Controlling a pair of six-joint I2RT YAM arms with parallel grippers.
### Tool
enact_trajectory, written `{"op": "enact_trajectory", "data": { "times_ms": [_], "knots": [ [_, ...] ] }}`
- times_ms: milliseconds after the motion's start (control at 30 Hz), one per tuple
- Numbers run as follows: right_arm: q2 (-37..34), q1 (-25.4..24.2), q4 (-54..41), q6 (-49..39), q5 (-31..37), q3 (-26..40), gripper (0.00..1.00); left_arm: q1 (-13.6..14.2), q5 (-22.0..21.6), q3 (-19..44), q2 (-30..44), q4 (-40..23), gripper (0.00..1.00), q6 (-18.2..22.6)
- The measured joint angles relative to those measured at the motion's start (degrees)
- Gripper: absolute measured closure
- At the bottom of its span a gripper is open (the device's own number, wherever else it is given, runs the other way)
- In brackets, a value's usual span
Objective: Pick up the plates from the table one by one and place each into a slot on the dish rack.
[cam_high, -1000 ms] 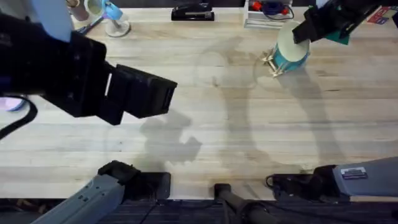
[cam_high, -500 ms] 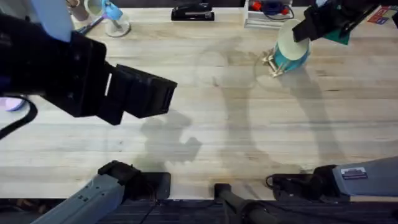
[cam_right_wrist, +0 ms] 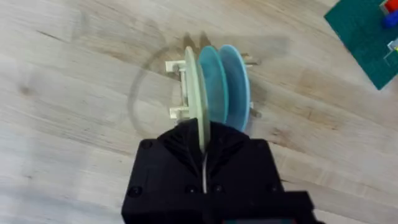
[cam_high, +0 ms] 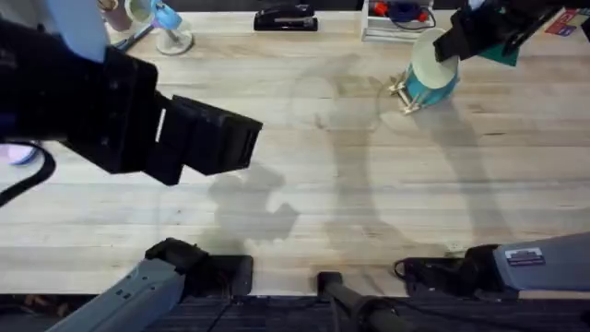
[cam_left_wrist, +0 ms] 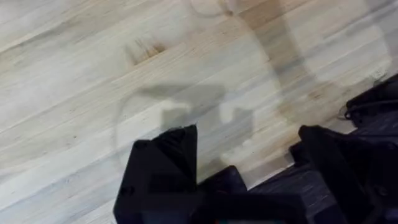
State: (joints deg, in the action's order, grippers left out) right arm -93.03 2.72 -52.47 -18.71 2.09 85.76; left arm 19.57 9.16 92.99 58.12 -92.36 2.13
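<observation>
R gripper [cam_right_wrist: 204, 149] pinched the cream plate [cam_right_wrist: 194, 93] upright in the dish rack [cam_right_wrist: 180, 87] beside the teal plate [cam_right_wrist: 214, 84], far-right table [cam_high: 369, 184]. L gripper [cam_left_wrist: 249, 162] hung open, empty; stapler [cam_high: 285, 17] sat behind.

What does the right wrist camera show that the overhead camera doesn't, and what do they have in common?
Right wrist only: three plates stand on edge in the dish rack, the cream plate nearest, the teal plate behind it and the light-blue plate farthest, with the right hand shut on the cream plate's rim.
Overhead only: the left arm raised over the table, and a stapler.
Both: rack, plates, tabletop.
</observation>
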Motion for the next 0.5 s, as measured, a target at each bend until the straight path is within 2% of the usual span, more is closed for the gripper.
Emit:
{"op": "enact_trajectory", "data": {
  "times_ms": [500],
  "knots": [
    [-6.2, 0.0, 0.13, 0.01, 0.0, 0.0, 0.972, 0.0, -0.01, 0.0, -0.01, 0.0, 0.006, 0.0]
  ]
}}
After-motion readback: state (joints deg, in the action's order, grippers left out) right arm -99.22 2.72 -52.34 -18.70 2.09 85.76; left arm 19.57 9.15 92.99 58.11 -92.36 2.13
